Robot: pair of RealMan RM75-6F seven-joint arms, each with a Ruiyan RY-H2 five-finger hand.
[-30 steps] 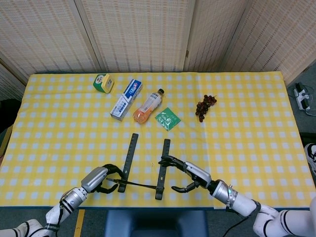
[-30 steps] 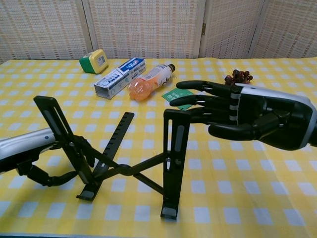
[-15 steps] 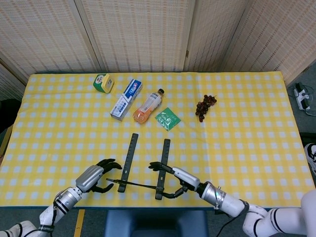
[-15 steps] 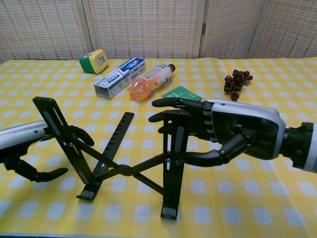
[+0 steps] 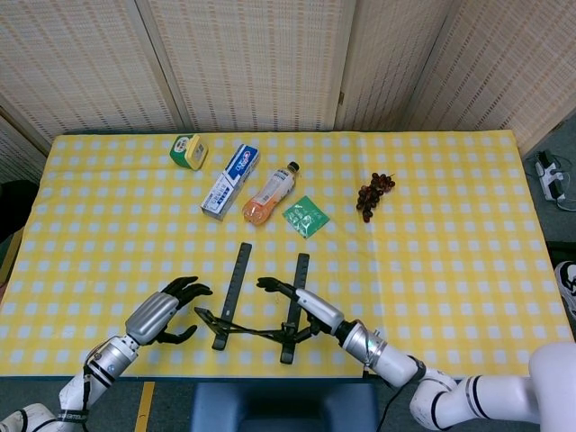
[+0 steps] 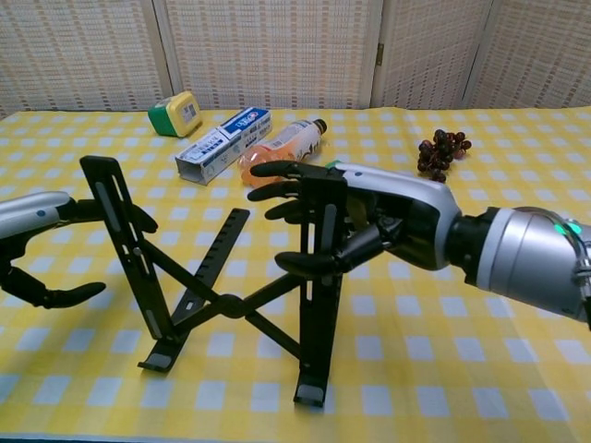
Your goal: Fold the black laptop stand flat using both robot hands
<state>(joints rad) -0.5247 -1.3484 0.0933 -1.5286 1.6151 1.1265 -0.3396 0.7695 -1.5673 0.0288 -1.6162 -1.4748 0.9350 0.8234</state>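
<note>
The black laptop stand [image 6: 224,305] stands unfolded near the table's front edge, two upright bars joined by crossed links; from the head view the stand [image 5: 259,317] shows as two parallel bars. My right hand [image 6: 379,226] lies against the right bar [image 6: 323,268], fingers spread past its top and thumb lower down in front of it; the head view shows this right hand [image 5: 301,304] over that bar. My left hand [image 6: 32,235] hangs open just left of the left bar [image 6: 120,245], its fingertips close to the bar; contact cannot be told. The left hand [image 5: 162,310] holds nothing.
Behind the stand lie a toothpaste box [image 5: 230,180], an orange drink bottle [image 5: 271,193], a green packet [image 5: 306,216], a green-and-yellow tape measure [image 5: 188,150] and dark grapes [image 5: 373,193]. The yellow checked table [image 5: 450,270] ends just in front of the stand.
My left hand let go of the stand's left link and opened beside the bar. My right hand slid left onto the right bar, and the two bars stand closer and steeper.
</note>
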